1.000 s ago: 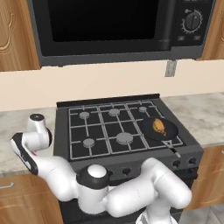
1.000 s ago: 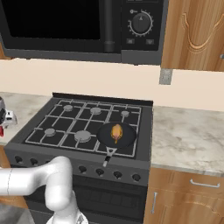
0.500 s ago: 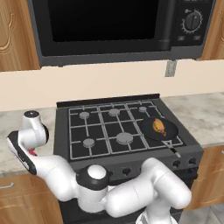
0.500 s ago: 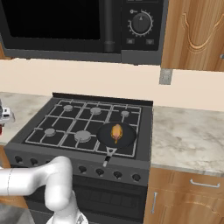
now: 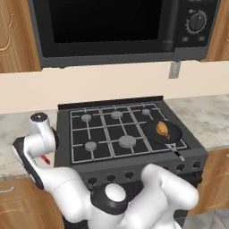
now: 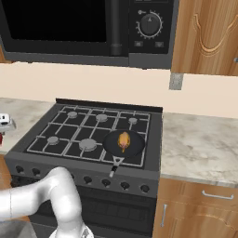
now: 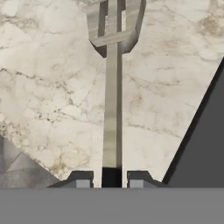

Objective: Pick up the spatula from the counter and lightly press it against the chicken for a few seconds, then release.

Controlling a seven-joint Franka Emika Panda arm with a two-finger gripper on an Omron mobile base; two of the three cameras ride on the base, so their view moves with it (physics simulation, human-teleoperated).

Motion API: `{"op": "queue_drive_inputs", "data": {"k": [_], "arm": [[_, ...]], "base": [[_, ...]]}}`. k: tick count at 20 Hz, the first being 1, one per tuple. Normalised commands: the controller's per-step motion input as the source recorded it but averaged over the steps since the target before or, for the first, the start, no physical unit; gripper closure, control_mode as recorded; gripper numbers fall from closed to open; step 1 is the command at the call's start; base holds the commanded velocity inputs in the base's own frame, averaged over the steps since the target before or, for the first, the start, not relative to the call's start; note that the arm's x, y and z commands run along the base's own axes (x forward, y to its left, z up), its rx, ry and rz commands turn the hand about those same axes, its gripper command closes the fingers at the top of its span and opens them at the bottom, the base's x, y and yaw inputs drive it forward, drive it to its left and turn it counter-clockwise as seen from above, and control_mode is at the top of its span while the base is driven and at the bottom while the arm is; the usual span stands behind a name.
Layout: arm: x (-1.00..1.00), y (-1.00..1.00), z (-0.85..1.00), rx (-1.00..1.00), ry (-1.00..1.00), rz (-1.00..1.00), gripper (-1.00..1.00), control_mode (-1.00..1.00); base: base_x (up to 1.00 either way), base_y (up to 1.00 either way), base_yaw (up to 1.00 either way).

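Observation:
In the hand view a metal spatula [image 7: 111, 109] lies on the marble counter [image 7: 52, 87], its slotted head at the top of the picture. Its long handle runs down between my fingertips [image 7: 82, 180]. My gripper [image 7: 109, 177] is open around the handle's end. My hand [image 5: 41, 136] hangs low over the counter left of the stove, and it also sits at the left edge of the right base view [image 6: 4, 121]. The browned chicken [image 5: 162, 129] [image 6: 123, 140] lies in a dark pan [image 5: 175, 134] [image 6: 111, 148] on the front right burner, far from the gripper.
The black gas stove [image 5: 112, 129] [image 6: 88, 135] fills the middle, and its dark edge [image 7: 205, 144] lies just right of the spatula. A microwave [image 5: 112, 27] hangs above it. The pan's handle [image 6: 115, 165] sticks out over the stove's front. Marble counter [image 6: 200, 144] continues on the right.
My hand has shifted only slightly over the left counter. The stove, pan and chicken stand as before.

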Motion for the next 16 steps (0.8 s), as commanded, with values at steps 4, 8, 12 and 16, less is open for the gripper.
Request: {"op": "queue_drive_inputs", "data": {"k": [4, 8, 12, 16], "arm": [[-0.39, -0.81, 0.40, 0.00, -0.11, -0.10, 1.00, -1.00], [-0.38, -0.79, 0.36, 0.01, -0.09, -0.11, 1.00, -1.00], [-0.18, -0.69, 0.46, 0.09, 0.01, -0.18, 1.00, -1.00], [-0.23, -0.69, 0.44, 0.13, 0.04, -0.24, 1.00, -1.00]], "base": [[0.00, 0.00, 0.00], [0.00, 0.00, 0.00], [0.00, 0.00, 0.00], [0.00, 0.00, 0.00]]}}
